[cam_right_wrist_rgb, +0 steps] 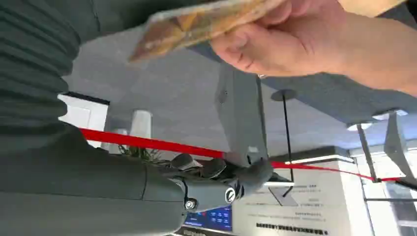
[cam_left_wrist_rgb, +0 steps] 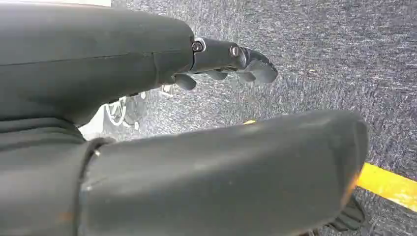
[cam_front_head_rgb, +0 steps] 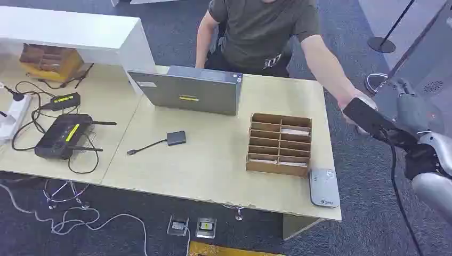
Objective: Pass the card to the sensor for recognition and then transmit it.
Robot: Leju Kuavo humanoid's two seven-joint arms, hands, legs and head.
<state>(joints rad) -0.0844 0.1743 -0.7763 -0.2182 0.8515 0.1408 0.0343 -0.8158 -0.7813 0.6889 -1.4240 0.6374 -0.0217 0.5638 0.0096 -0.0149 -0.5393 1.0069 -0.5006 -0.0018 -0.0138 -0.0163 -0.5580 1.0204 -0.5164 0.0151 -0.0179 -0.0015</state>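
Out past the table's right end, the right hand was raised with fingers parted and nothing in them. The card sat in the person's hand, pinched above those fingers and apart from them in the right wrist view. The grey sensor lay at the table corner beside the cardboard organizer. The left hand hung over carpet, fingers open, holding nothing.
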